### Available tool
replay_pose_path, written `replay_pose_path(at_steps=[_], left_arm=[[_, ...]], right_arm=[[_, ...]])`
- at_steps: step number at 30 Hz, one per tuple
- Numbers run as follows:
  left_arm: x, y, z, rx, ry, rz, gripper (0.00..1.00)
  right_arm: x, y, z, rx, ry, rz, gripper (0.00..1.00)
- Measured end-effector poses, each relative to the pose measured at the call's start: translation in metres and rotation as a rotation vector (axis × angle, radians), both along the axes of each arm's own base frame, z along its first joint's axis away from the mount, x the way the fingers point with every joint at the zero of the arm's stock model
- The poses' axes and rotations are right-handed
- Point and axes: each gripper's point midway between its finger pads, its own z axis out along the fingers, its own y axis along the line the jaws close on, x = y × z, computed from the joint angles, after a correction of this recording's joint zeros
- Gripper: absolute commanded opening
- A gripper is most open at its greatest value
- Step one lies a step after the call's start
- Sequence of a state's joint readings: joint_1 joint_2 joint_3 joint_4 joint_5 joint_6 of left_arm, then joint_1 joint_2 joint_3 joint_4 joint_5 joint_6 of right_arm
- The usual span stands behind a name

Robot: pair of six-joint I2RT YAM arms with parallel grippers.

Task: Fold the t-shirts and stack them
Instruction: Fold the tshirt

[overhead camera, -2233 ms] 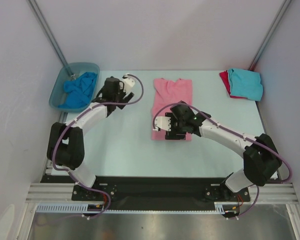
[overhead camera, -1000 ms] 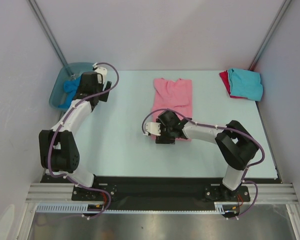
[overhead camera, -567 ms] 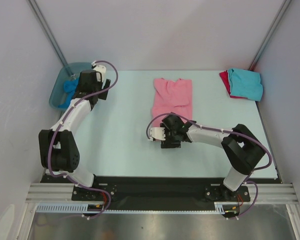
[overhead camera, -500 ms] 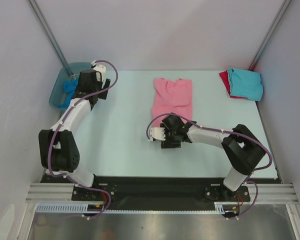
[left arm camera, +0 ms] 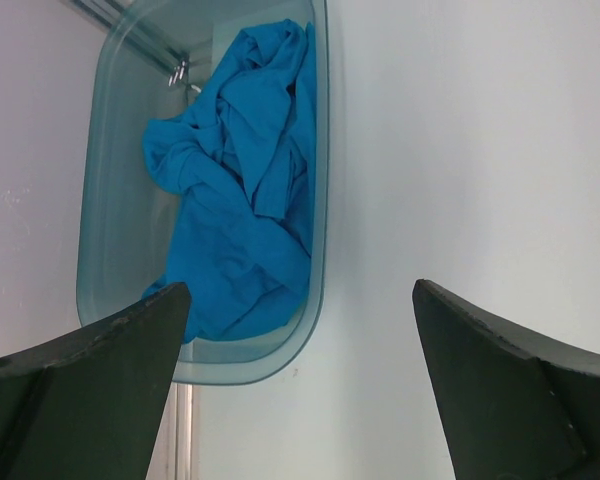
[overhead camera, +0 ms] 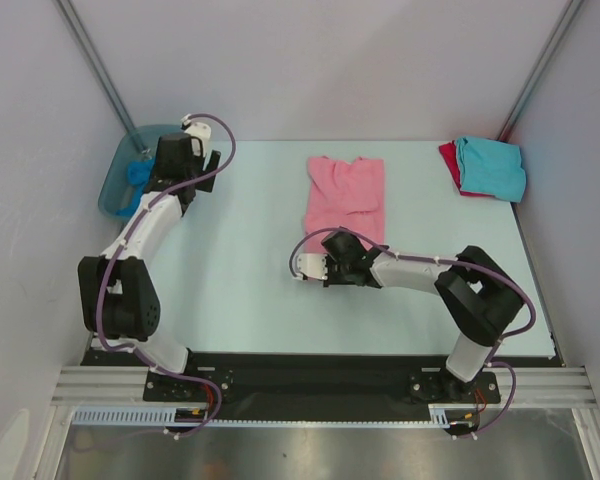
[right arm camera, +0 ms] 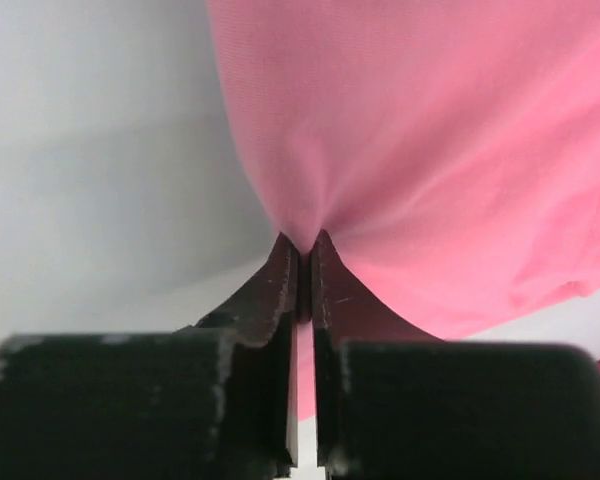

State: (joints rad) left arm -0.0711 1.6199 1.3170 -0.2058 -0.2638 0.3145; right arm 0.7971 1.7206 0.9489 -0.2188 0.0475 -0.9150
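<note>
From above, one tub [overhead camera: 113, 195] at the far left holds one blue tee [overhead camera: 138, 176], one pink tee [overhead camera: 346, 190] lies flat mid-table, and a turquoise tee [overhead camera: 492, 168] sits on a red tee [overhead camera: 447, 157] at the far right: four tees. The left wrist shows the left gripper [left arm camera: 300, 310] spread wide and empty by the tub's rim, the blue tee crumpled inside. The right wrist shows the right gripper [right arm camera: 305, 262] pinched tight on a fold of the pink tee.
</note>
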Motion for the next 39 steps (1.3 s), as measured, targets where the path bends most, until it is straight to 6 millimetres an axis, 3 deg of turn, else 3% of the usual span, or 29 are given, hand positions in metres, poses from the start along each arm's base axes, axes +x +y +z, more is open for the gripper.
replay_pose_path(at_steps=[6, 9, 12, 17, 20, 27, 31, 39], left_arm=[[0.010, 0.000, 0.008, -0.001, -0.020, 0.000, 1.00], [0.016, -0.001, 0.010, -0.002, -0.027, 0.000, 1.00], [0.021, -0.001, 0.012, -0.003, -0.032, -0.001, 1.00], [0.028, -0.002, 0.018, -0.004, -0.046, -0.003, 1.00], [0.031, -0.002, 0.024, -0.002, -0.060, -0.004, 1.00], [0.039, 0.000, 0.037, 0.009, -0.090, -0.006, 1.00], [0.041, 0.004, 0.038, 0.009, -0.097, 0.001, 1.00], [0.044, 0.005, 0.026, 0.012, -0.071, 0.005, 0.99]], right_arm=[[0.001, -0.002, 0.005, -0.020, 0.010, 0.000, 0.00], [0.004, -0.002, 0.017, -0.037, 0.040, 0.012, 0.00], [0.010, 0.001, 0.043, -0.030, 0.076, 0.031, 0.00], [0.032, 0.009, 0.106, 0.024, 0.080, 0.052, 0.00], [0.036, 0.005, 0.125, 0.025, 0.095, 0.063, 0.00], [0.035, -0.006, 0.128, -0.027, 0.142, 0.096, 0.00], [0.064, -0.013, 0.120, -0.046, 0.122, 0.082, 0.00], [0.178, -0.024, 0.101, -0.059, -0.023, 0.013, 0.00]])
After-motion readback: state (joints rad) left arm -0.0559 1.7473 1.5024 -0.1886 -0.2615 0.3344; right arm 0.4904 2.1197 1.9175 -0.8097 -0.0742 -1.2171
